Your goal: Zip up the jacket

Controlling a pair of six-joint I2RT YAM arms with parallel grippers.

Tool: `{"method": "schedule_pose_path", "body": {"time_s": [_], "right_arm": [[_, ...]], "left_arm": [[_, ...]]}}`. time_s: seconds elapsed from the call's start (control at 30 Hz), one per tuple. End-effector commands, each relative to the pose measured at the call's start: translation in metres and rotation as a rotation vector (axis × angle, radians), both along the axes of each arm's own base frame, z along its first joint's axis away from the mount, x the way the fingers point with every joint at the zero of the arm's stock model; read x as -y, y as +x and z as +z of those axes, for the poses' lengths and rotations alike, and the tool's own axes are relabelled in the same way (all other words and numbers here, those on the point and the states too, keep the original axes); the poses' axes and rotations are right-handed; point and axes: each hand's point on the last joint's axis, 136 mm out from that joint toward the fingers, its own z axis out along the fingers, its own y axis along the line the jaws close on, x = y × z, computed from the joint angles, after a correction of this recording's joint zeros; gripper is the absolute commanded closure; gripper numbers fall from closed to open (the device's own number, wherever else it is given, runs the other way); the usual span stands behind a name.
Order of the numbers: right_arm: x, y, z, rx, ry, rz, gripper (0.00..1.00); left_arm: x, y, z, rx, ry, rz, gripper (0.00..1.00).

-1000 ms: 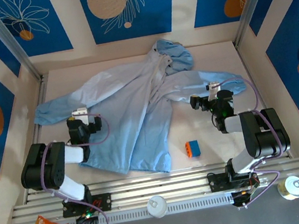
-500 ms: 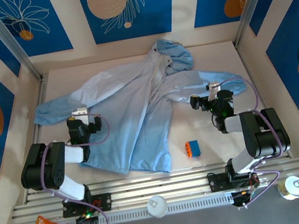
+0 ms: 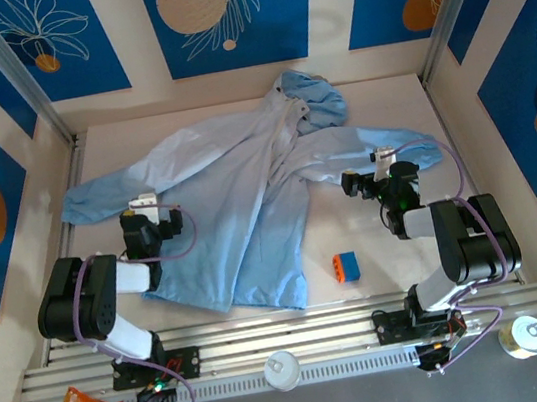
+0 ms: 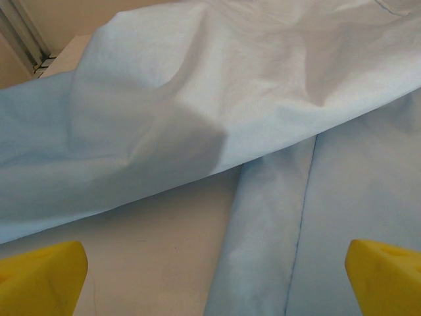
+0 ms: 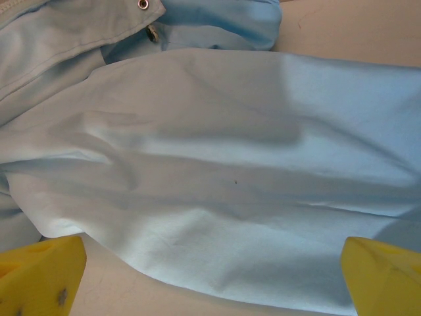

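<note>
Nothing is shifting; left gripper [image 4: 214,280] and right gripper [image 5: 214,276] are hovering, jaws spread wide, over the rumpled light-blue jacket [image 3: 247,194].

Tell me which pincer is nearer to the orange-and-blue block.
Right. The right pincer sits just beyond the block, beside a sleeve of the jacket. The left pincer is on the jacket's other side, far to the block's left.
</note>
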Motion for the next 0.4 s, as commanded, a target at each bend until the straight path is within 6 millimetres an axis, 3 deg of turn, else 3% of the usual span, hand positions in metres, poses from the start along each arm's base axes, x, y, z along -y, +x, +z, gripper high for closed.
{"method": "schedule_pose_path", "body": {"time_s": [0.0,0.37], "right_arm": [[0.0018,0.0058,0.0069,0.025,-0.024,-0.008,0.01],[0.0016,0.006,0.0074,0.026,-0.026,-0.008,0.01]], "left_arm": [[-0.0057,0.0062,0.0116,0.039,-0.009,0.025,0.0],[-0.0057,0.0061,0.0118,0.04,-0.009,0.025,0.0]]}}
